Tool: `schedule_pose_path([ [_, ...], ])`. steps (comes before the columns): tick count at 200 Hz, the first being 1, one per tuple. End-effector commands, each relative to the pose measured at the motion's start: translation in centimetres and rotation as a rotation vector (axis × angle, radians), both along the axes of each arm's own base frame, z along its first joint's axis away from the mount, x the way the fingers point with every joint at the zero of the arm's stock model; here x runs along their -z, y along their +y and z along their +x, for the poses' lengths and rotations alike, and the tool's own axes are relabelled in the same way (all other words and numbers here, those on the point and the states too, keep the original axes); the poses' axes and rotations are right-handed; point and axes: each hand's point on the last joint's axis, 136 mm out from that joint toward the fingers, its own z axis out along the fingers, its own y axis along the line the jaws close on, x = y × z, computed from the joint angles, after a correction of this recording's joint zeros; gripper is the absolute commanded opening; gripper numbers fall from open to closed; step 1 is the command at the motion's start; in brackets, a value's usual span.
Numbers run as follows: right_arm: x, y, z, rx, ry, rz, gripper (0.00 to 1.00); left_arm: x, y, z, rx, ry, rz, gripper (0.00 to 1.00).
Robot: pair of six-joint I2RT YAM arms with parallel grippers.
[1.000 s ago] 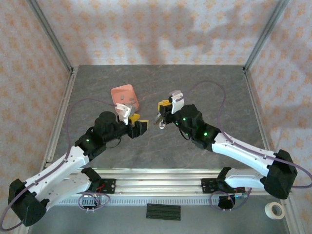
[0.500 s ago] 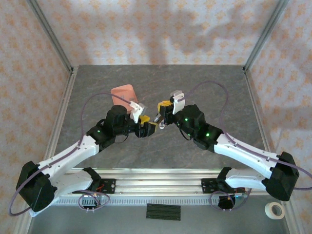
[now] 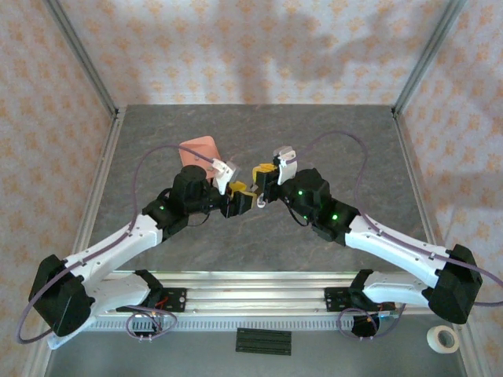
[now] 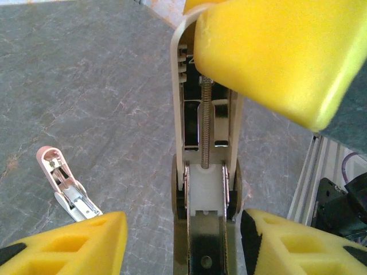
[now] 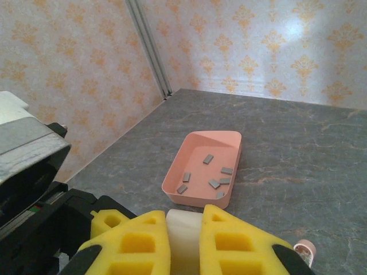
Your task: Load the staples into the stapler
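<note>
Right gripper point(image 5: 183, 238) clamps the pale pink-and-white mini stapler point(image 4: 205, 192) above the grey tabletop point(image 4: 86, 86); left gripper point(image 4: 183, 240), partly open, straddles it.

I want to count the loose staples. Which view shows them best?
Right wrist: the staples lie as separate grey pieces in the pink tray. In the top external view the tray is partly hidden by the left arm, its staples too small to tell.

Grey marbled table point(image 3: 354, 141), salmon tray point(image 5: 198, 199), small pink-and-metal piece point(image 4: 63, 183)
</note>
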Motion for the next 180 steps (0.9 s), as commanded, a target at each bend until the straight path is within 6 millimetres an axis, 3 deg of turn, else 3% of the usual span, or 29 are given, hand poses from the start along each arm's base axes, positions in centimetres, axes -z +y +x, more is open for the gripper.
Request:
schedule_pose_path([
  [1, -1.7, 0.0, -0.3, -0.015, -0.023, 0.061, 0.13, -2.5, -0.9, 0.1, 0.044, -0.085, -0.039, 0.54],
  [61, -1.7, 0.4, -0.3, -0.029, -0.013, 0.072, 0.13, -2.8, -1.4, 0.2, 0.065, -0.108, -0.051, 0.54],
  [87, -1.7, 0.4, -0.4, -0.031, -0.01, 0.075, 0.13, -2.7, -1.6, 0.4, 0.072, -0.107, -0.047, 0.48],
  [161, -1.6, 0.6, -0.5, -0.042, 0.0, 0.086, 0.13, -3.2, -1.8, 0.7, 0.072, -0.125, -0.058, 0.48],
  [180, -1.5, 0.6, -0.5, -0.042, 0.001, 0.086, 0.13, -3.2, -1.9, 0.8, 0.074, -0.123, -0.056, 0.44],
])
